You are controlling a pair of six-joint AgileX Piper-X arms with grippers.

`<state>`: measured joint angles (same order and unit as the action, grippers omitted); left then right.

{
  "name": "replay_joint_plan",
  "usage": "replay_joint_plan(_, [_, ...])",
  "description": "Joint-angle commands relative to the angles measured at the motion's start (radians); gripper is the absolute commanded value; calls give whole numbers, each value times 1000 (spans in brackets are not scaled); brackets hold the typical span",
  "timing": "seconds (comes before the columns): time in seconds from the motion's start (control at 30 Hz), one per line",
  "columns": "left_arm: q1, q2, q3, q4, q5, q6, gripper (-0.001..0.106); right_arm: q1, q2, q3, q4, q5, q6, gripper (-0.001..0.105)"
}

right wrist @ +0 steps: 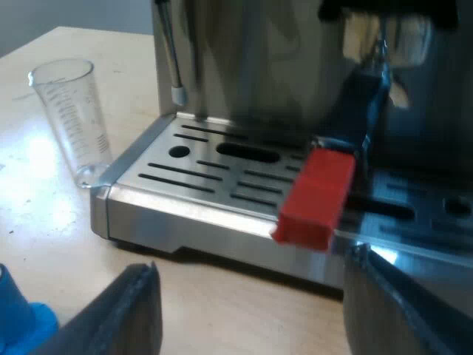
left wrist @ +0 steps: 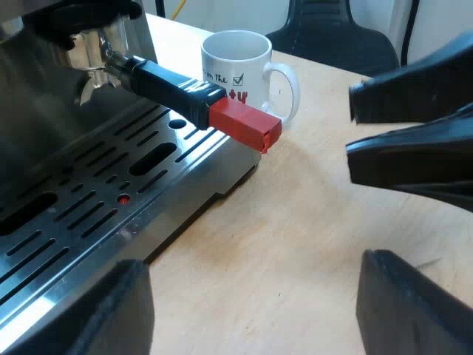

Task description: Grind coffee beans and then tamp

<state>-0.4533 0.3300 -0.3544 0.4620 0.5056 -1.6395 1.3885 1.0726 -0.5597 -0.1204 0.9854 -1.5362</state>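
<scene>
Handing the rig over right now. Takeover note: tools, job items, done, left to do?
Left tool: open, empty, low over the table by the drip tray.
Right tool: open, empty, facing the red end of the holder.
Holder locked in the espresso machine front, handle out over the tray.
Mug near the red end; measuring glass beside the tray; blue tamper on the table near the right tool.
Done: cannot tell whether grinding ran.
To do: free the holder, tamp.
</scene>
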Motion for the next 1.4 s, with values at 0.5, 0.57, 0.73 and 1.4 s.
replay_joint_plan(0.5, [-4, -1, -3, -13, 8, 1, 60, -33, -28, -304, 352, 27, 12, 57])
replay_joint_plan(0.57, [-4, -1, -3, -13, 8, 1, 60, -63, -28, -321, 358, 6, 43, 57])
replay_joint_plan(0.73, [-4, -1, -3, -13, 8, 1, 60, -182, -28, -367, 503, -154, 174, 57])
replay_joint_plan(1.4, [-4, -1, -3, -13, 8, 1, 60, -392, 142, -490, 693, -476, 285, 57])
